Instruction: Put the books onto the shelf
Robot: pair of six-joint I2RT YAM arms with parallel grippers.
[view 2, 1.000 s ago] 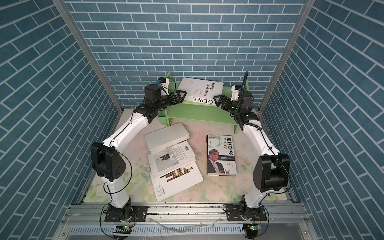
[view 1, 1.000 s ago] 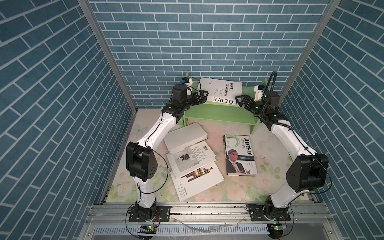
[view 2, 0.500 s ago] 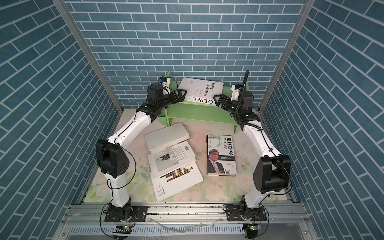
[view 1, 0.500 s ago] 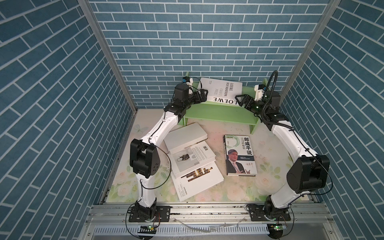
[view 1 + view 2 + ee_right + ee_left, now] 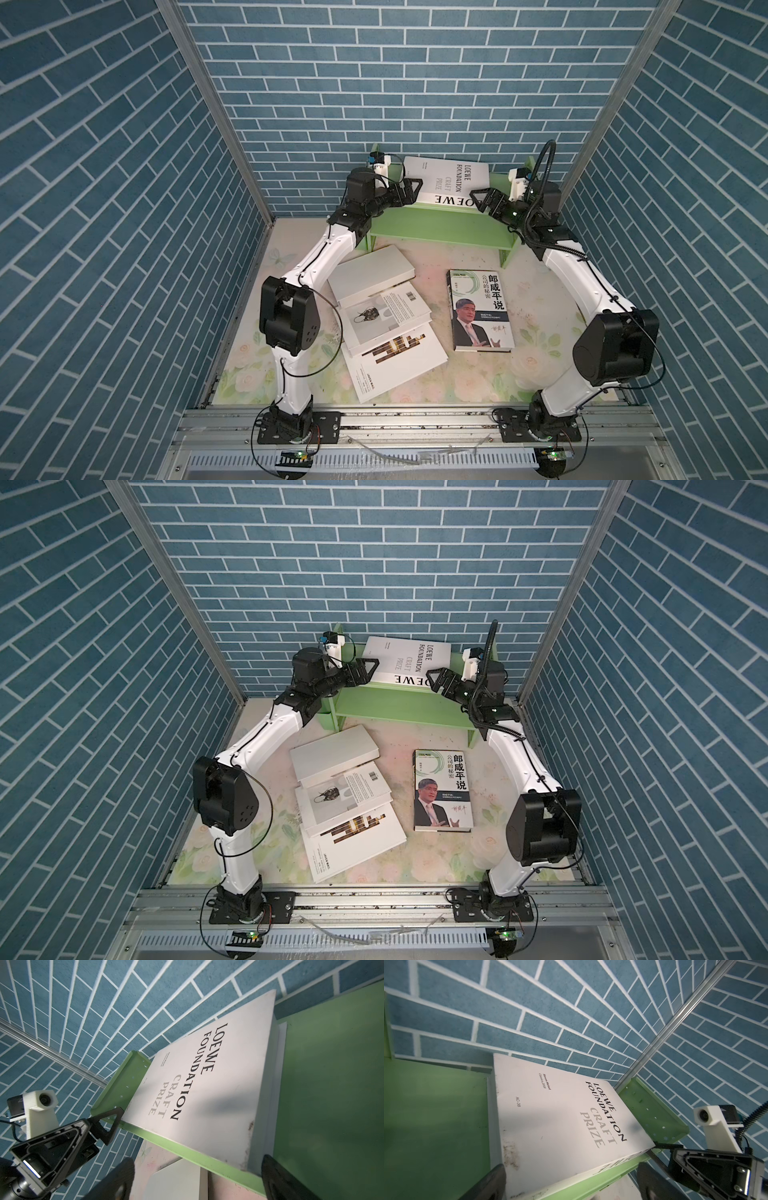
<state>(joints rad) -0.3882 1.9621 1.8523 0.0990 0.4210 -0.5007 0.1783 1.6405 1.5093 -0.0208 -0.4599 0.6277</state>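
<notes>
the loewe book lies flat on the top tier of the light green shelf, cover up. its black-lettered spine runs along the shelf's front edge and its far edge is close to the blue brick-patterned wall. it sits nearer the left side panel than the right, leaving bare green board to the right of it.

the left gripper is at the book's front left corner, jaws spread wide. in the left wrist view one finger overlaps the cover's corner and the other shows below the shelf board, so nothing is clamped. the right gripper is at the front right corner, jaws also spread wide. in the right wrist view its fingers straddle the book's edge and the board, and i cannot tell whether either finger touches the book.

four more books lie on the floral tabletop in front of the shelf. the portrait book lies alone, face up, right of centre. to the left three overlap: a plain white book nearest the shelf, a book with a barcode in the middle, and a book with dark bars underneath, nearest the arm bases.
</notes>
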